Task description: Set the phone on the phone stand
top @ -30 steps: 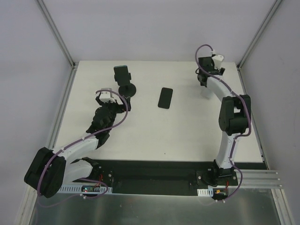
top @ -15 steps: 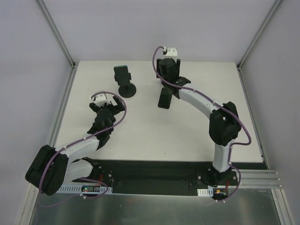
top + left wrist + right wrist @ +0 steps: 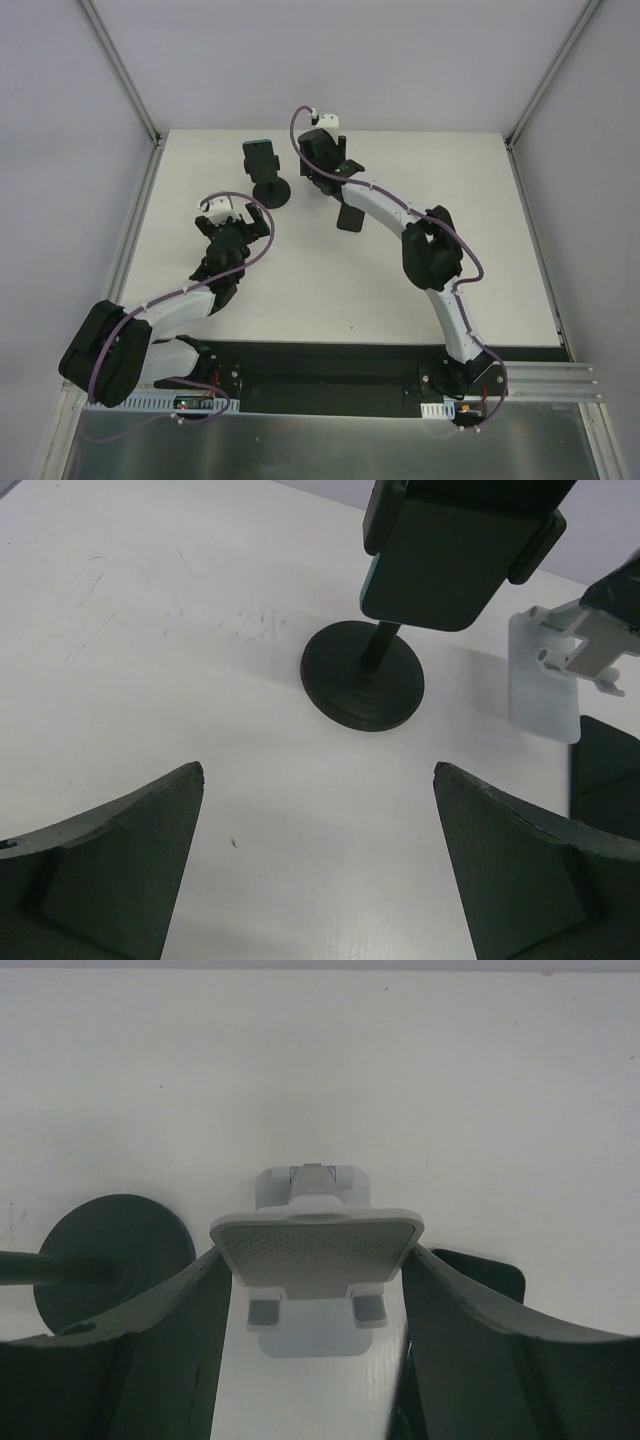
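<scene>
My right gripper (image 3: pixel 316 1278) is shut on the phone stand (image 3: pixel 316 1245), a small silver-grey folded stand; both fingers press the sides of its tilted back plate. Its flat base hangs well above the white table. In the top view the right gripper (image 3: pixel 322 170) is at the far middle and hides the stand. The stand also shows in the left wrist view (image 3: pixel 545 685). The phone (image 3: pixel 350 217), black and flat, lies on the table just near-right of that gripper, partly under the right arm. My left gripper (image 3: pixel 228 215) is open and empty, on the left (image 3: pixel 318 780).
A black holder (image 3: pixel 266 172) with a round disc base and a clamp cradle stands just left of the right gripper; it also shows in the left wrist view (image 3: pixel 362 685) and the right wrist view (image 3: pixel 110 1250). A white wall rises behind the table's far edge.
My right arm has swung from the far right corner to the far middle, beside the black holder, passing over the phone. My left gripper has drawn back a little toward me.
</scene>
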{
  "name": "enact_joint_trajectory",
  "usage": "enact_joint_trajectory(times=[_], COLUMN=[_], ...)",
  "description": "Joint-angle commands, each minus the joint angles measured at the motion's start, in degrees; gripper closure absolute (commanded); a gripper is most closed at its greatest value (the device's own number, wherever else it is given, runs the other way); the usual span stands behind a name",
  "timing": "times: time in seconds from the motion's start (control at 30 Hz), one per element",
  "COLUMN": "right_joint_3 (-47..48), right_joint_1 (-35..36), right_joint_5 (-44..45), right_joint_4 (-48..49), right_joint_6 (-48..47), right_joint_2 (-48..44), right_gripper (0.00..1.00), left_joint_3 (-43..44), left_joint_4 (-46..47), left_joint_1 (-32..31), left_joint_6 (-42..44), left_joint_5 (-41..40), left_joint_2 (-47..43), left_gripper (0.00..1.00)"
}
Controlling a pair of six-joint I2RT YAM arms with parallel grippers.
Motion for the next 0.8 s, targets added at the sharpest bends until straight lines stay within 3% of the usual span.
enact_joint_trajectory(times=[0.0, 0.7, 0.77], right_joint_3=[9.7, 8.2, 8.4], right_joint_1=[1.2, 0.6, 0.4], right_joint_5=[3.9, 1.3, 0.5], right_joint_4=[-10.7, -6.5, -7.6], right_joint_6=[6.1, 5.7, 6.1], right_joint_2=[2.1, 6.1, 6.5], right_gripper=[0.99, 0.99, 0.95], left_joint_3=[1.9, 1.0, 1.0], left_joint_4=[0.8, 0.9, 0.9], left_joint_1=[0.3, 0.4, 0.5], left_joint_6=[-0.4, -0.8, -0.6], left_joint_5=[0.8, 1.5, 1.6], left_joint_2=[-0.6, -1.6, -1.6], left_gripper=[0.04, 0.04, 0.04])
